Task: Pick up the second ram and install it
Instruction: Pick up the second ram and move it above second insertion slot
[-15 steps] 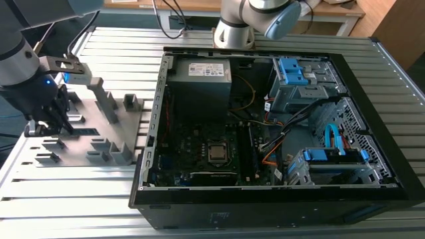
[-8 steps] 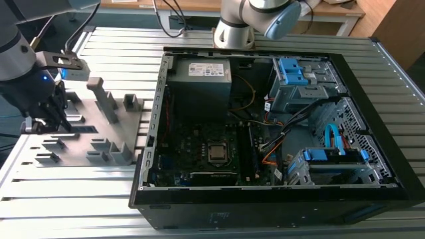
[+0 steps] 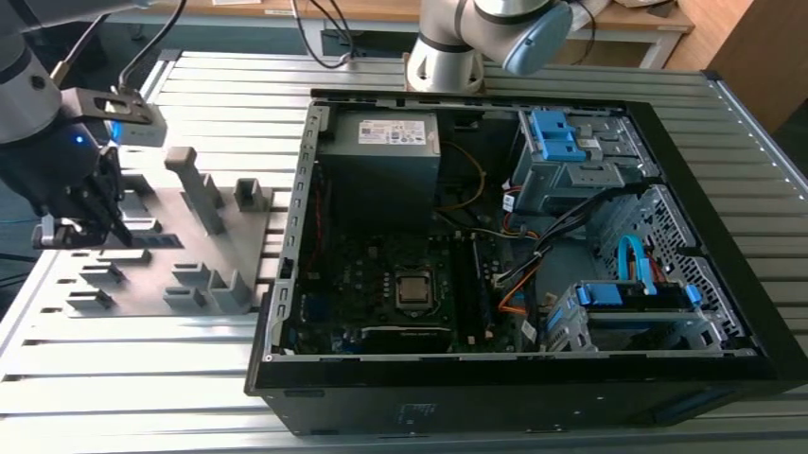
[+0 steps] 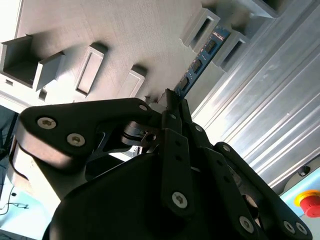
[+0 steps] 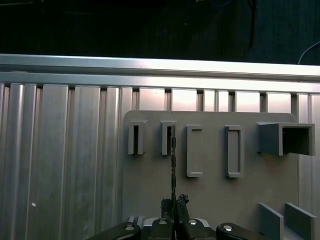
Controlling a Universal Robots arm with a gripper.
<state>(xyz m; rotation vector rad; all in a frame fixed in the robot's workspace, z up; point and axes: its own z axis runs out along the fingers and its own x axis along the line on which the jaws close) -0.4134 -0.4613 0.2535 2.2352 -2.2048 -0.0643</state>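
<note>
You are early in this job: the pick is in hand and the install is not begun. Your claw (image 5: 174,202) hangs over the grey fixture plate (image 3: 165,274). The plate lies on the slatted aluminium worktop (image 3: 127,378) near its edge at the exterior view's left. It is well apart from the open computer case (image 3: 505,402), which takes up the worktop's middle and the exterior view's right.

In both wrist views the claw is drawn in narrow, with 1 finger on either face of the second ram (image 5: 173,160), gripping the stick at its near end. The stick is held on its long edge in the air above the plate and runs parallel to the plate's side edge. Its far end is free in the air, above the slotted grey blocks. The stick looks level and free, so I judge it grasped and already lifted out.

By my reading, 2 things are left:
- carrying the stick across to the case
- pressing it into a memory slot on the motherboard (image 3: 366,279)

From the exterior view you cannot tell which slot there stands free.
</note>
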